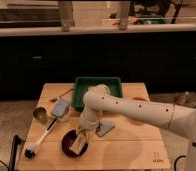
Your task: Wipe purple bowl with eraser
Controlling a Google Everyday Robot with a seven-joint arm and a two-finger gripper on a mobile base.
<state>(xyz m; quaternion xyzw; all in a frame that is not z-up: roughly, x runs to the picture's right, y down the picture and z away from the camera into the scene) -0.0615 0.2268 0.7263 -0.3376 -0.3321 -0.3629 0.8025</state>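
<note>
The purple bowl is a dark round dish on the wooden table's front left. My gripper reaches down over it from the white arm that comes in from the right. It is shut on the eraser, a pale tan block held above the bowl. The bowl's right part is hidden behind the gripper and eraser.
A green tray stands at the table's back. A small metal cup and a grey-blue block lie left of the arm. A white-handled brush lies left of the bowl. A grey flat piece lies right of the gripper.
</note>
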